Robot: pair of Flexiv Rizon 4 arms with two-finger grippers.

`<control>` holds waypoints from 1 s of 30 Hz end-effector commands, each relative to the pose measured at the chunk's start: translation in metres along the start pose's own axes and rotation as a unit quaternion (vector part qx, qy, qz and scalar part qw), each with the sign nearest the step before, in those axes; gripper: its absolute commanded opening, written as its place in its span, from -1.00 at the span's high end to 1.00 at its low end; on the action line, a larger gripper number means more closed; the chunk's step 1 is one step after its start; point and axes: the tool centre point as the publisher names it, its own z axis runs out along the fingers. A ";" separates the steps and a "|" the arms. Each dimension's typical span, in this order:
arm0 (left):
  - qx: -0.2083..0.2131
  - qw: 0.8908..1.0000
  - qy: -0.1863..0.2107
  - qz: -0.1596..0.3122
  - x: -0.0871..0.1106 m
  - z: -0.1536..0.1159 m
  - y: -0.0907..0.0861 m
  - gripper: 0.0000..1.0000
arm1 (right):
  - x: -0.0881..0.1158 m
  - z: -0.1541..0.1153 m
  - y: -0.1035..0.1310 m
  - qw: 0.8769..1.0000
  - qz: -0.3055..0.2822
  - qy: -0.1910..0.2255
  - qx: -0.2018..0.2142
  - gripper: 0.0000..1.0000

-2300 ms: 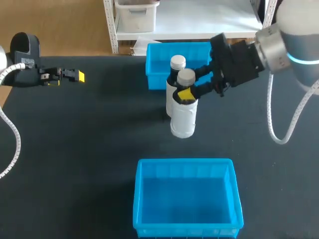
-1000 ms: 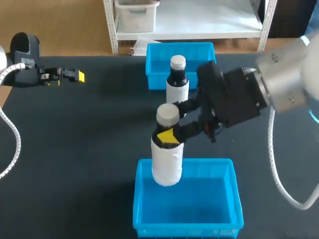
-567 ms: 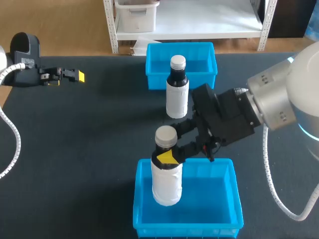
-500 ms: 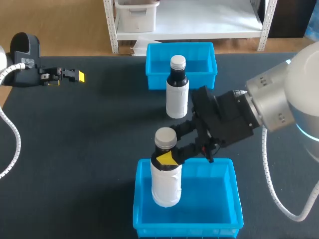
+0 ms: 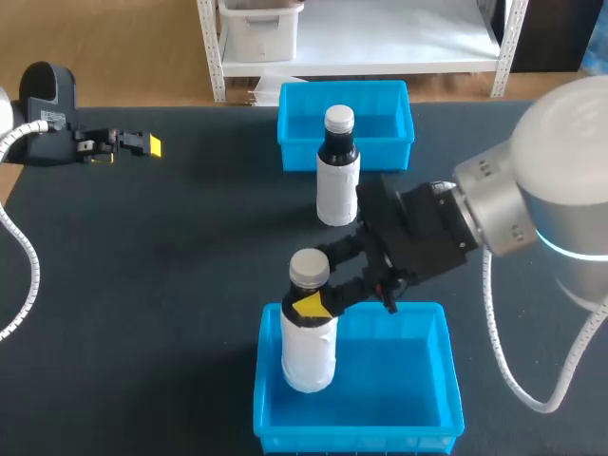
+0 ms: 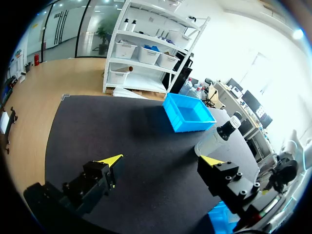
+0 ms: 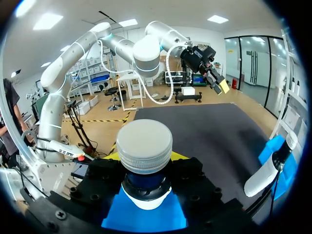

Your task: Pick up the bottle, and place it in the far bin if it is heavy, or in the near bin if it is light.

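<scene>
- Two bottles and two blue bins are on record, on a dark table (image 5: 161, 285).
- The right gripper (image 5: 318, 282) pinches the held bottle (image 5: 309, 332) at the dark neck just under its cap. One yellow tip shows on the near side of the neck, and the other finger lies behind it.
- The right wrist view confirms the hold: the cap sits between the two black fingers, with blue bin floor showing beneath.
- The held bottle is upright. Its white body is down inside the near bin (image 5: 359, 439), close to the bin's left wall. Whether its base touches the bin floor cannot be told.
- The right arm comes in from the right side and reaches across above the near bin's far rim.
- The second bottle (image 5: 337, 185) stands upright on the table, just in front of the far bin (image 5: 391, 152) and well apart from the held one. It has the same white body, dark neck and pale cap.
- The left gripper (image 5: 142, 145) is at the far left of the table, well apart from both bins and both bottles.
- The left wrist view shows its fingers spread wide, with only bare table between the yellow tips. The far bin and the second bottle lie ahead of it.
</scene>
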 end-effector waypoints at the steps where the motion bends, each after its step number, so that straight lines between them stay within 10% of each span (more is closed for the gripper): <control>1: 0.000 1.000 0.000 0.000 0.000 0.000 0.000 -1.00 | 0.003 0.001 -0.005 1.000 0.000 -0.002 -0.001 1.00; 17: 0.000 1.000 0.000 0.000 0.000 0.000 0.000 -1.00 | 0.008 0.005 -0.008 1.000 -0.009 0.002 -0.008 0.99; 30: 0.000 1.000 0.000 0.000 0.000 0.000 0.000 -1.00 | 0.012 0.007 -0.008 1.000 -0.008 0.007 -0.012 0.28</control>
